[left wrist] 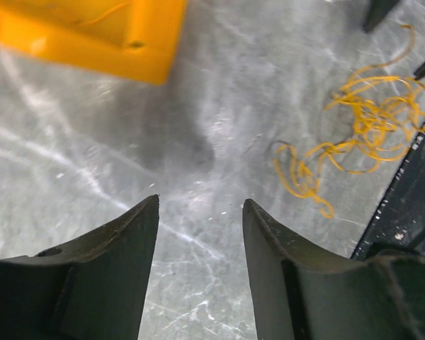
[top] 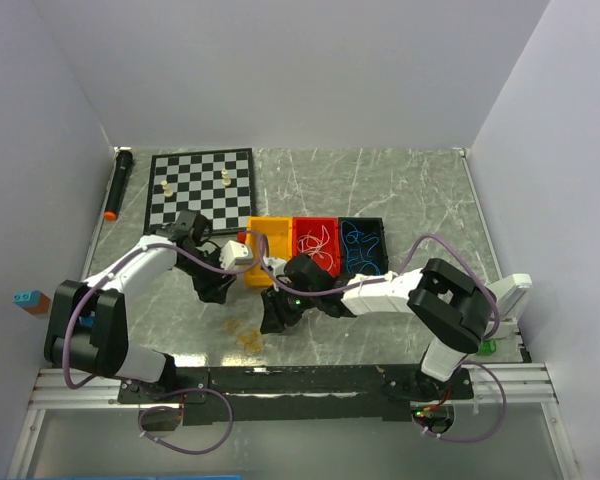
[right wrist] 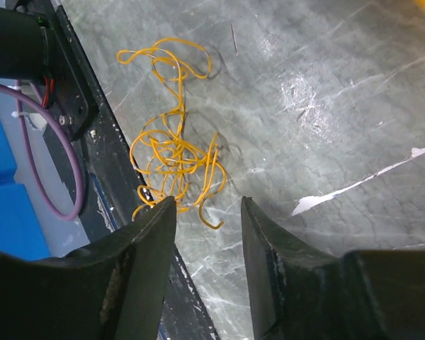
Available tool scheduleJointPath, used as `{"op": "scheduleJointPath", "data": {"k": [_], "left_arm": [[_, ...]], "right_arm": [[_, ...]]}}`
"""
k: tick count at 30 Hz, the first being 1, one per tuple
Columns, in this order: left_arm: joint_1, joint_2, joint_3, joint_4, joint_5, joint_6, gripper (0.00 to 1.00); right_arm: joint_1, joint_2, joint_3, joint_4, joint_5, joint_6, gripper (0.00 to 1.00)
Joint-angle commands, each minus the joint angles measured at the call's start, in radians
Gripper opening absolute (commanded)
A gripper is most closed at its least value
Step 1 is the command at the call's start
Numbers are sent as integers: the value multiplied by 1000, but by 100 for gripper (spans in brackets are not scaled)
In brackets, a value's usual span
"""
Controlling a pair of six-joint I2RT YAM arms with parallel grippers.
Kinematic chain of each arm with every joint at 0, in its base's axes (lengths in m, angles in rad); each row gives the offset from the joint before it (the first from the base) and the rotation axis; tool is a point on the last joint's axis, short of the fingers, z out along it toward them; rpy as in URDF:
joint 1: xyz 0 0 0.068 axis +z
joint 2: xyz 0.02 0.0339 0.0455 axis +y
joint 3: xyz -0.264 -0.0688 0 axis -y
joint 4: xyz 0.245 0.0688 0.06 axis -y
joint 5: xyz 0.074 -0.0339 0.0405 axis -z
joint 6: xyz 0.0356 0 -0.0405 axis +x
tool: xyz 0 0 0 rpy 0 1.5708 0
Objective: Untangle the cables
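Observation:
A yellow cable tangle [top: 246,335] lies on the marble table near the front edge. It shows in the right wrist view [right wrist: 173,152] just ahead of my open, empty right gripper [right wrist: 207,202], whose left finger overlaps its near loops. In the left wrist view the tangle [left wrist: 361,134] lies to the upper right of my open, empty left gripper [left wrist: 200,202]. From above, the left gripper [top: 216,285] and right gripper [top: 278,310] hang either side of the tangle. A white cable [top: 315,243] lies in the red bin, a blue cable [top: 361,246] in the black bin.
Three bins stand in a row mid-table: orange [top: 256,262], red [top: 313,223], black [top: 363,223]. A chessboard [top: 200,187] with a few pieces and a black marker [top: 117,185] lie at the back left. The black front rail [right wrist: 120,191] borders the tangle.

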Motion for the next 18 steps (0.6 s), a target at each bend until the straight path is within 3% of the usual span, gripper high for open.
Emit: {"op": "scheduleJointPath", "data": {"k": [1,3,9,18], "left_arm": [[51,-18,17,31,65,-35,57],[60,-24,17,30,69,-44,61],[60,-41,38,-10,88,-31,62],[13,-19,129,-148,124,49,67]], "right_arm": [[1,8,55,-8,-31,-4,43],[-2,8,60,-14,-34,-5,35],[-2,-15,58,-34,-39,-24,1],[-36,-182,-34,-85,38,-58,0]]}}
